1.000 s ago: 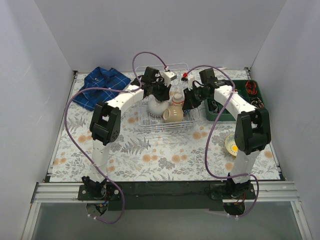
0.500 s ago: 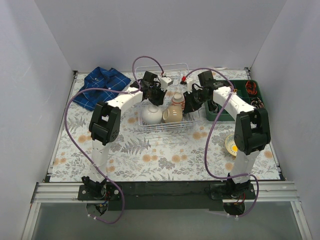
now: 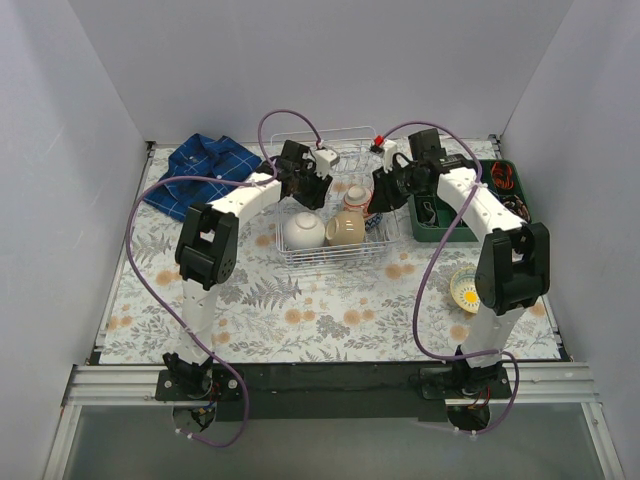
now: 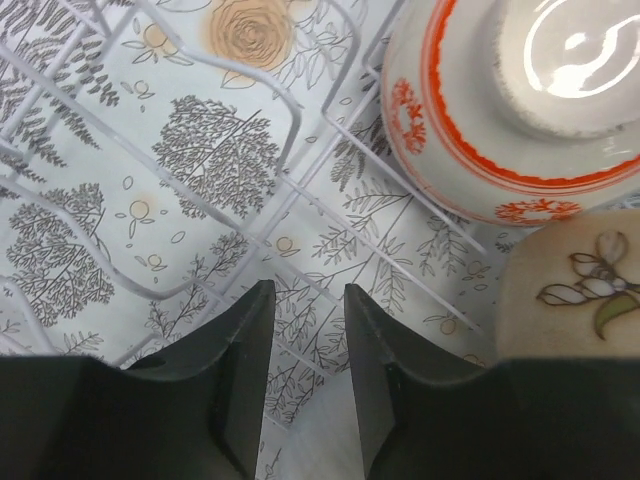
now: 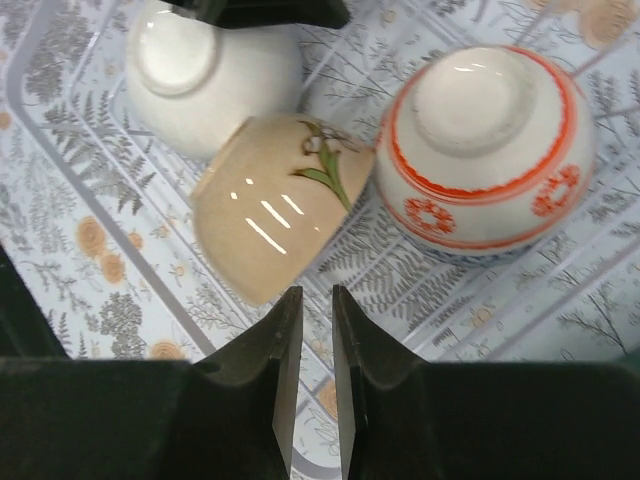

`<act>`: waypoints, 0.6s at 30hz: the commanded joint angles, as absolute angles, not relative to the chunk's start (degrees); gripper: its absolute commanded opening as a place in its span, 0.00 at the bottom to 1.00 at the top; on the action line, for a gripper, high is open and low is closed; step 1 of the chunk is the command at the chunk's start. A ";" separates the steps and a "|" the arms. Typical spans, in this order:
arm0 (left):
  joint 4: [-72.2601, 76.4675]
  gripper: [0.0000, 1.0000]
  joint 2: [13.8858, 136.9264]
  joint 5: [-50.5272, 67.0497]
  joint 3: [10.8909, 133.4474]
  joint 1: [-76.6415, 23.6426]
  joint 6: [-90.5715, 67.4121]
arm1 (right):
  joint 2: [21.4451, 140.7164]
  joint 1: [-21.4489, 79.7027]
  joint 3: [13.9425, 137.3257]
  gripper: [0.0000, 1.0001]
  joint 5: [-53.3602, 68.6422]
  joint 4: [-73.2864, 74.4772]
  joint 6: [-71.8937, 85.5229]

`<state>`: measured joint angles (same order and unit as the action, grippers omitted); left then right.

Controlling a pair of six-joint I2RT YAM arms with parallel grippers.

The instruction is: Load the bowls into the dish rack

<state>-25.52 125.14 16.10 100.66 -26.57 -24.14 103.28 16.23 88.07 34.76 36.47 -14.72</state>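
The white wire dish rack [image 3: 291, 250] stands at the back middle of the table. Three bowls lie in it: a white bowl [image 3: 303, 230] upside down, a beige bowl [image 3: 346, 229] on its side, and a red-patterned bowl [image 3: 355, 196] upside down. My left gripper [image 3: 308, 194] hovers over the rack's left part, open and empty [image 4: 305, 295], with the red-patterned bowl [image 4: 520, 120] to its right. My right gripper [image 3: 381, 198] hangs over the rack's right side, jaws slightly apart with nothing between them [image 5: 312, 300], higher than the beige bowl [image 5: 275, 220]. A small yellow bowl [image 3: 465, 290] sits on the table at the right.
A green compartmented tray [image 3: 440, 236] with small items stands right of the rack. A blue plaid cloth [image 3: 200, 170] lies at the back left. Grey walls close in the table on three sides. Purple cables loop from both arms.
The white bowl went from tilted under my left gripper to resting upside down in the rack. My right gripper has risen and my left one has come down, both have drawn back a little, and their jaws have parted.
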 commanded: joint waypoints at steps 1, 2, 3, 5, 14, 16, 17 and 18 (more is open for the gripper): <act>-25.48 0.33 120.85 22.23 103.62 -26.54 -21.81 | 103.71 17.40 89.56 0.25 42.80 36.21 -13.97; -26.45 0.33 121.55 23.11 104.32 -26.54 -21.54 | 104.15 17.32 89.65 0.25 43.15 36.30 -13.97; -26.80 0.33 121.90 23.99 104.67 -26.54 -21.71 | 104.85 17.40 89.91 0.24 43.15 36.47 -14.06; -27.59 0.32 122.60 26.62 105.12 -26.46 -21.71 | 105.81 17.40 90.26 0.24 43.07 37.17 -14.68; -31.28 0.32 124.28 34.61 107.84 -26.54 -20.22 | 107.23 17.40 86.84 0.23 37.80 39.99 -18.98; -32.86 0.32 124.72 36.38 108.63 -26.46 -19.43 | 107.05 17.49 85.96 0.23 36.92 40.25 -19.68; -33.22 0.32 124.89 37.95 108.89 -26.46 -19.34 | 106.88 17.49 85.17 0.23 36.04 40.34 -19.86; -33.66 0.33 124.98 38.66 109.07 -26.46 -19.16 | 106.70 17.40 84.91 0.22 35.60 40.34 -20.12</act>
